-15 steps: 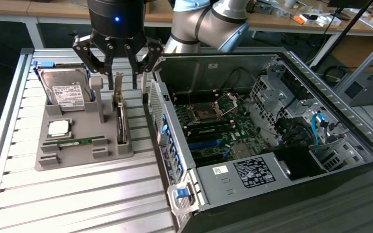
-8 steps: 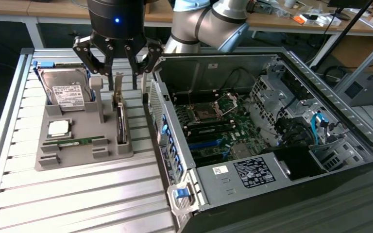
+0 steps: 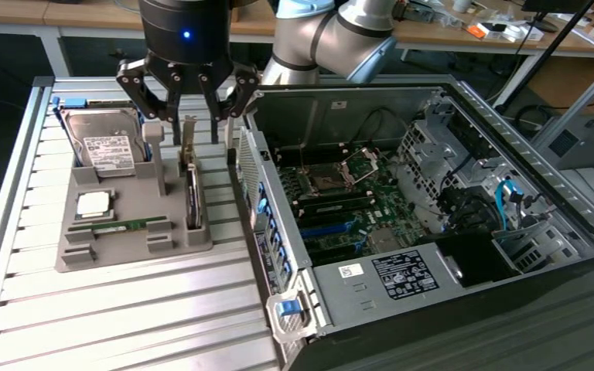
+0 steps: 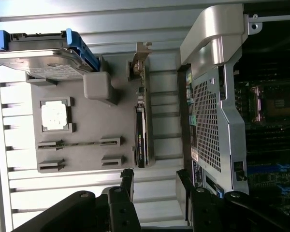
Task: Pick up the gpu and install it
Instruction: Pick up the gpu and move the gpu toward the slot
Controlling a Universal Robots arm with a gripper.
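Hovering gripper (image 3: 192, 116), jaws spread, seemingly over gpu (image 3: 192, 193) | hard drive (image 3: 106, 147), case (image 3: 318, 116) flanking

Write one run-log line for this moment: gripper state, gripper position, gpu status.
gripper: open | position: above gpu | gpu: on edge in grey holder tray, not gripped | install: not yet done

On the bench (image 3: 121, 325), a tray (image 3: 132, 251) sits at the exterior view's left, the case (image 3: 380, 97) just beside it at the right. In the tray — drive (image 3: 106, 147) at the far end, gpu (image 3: 192, 197) on edge along the case side, pincer (image 3: 189, 117) above it.
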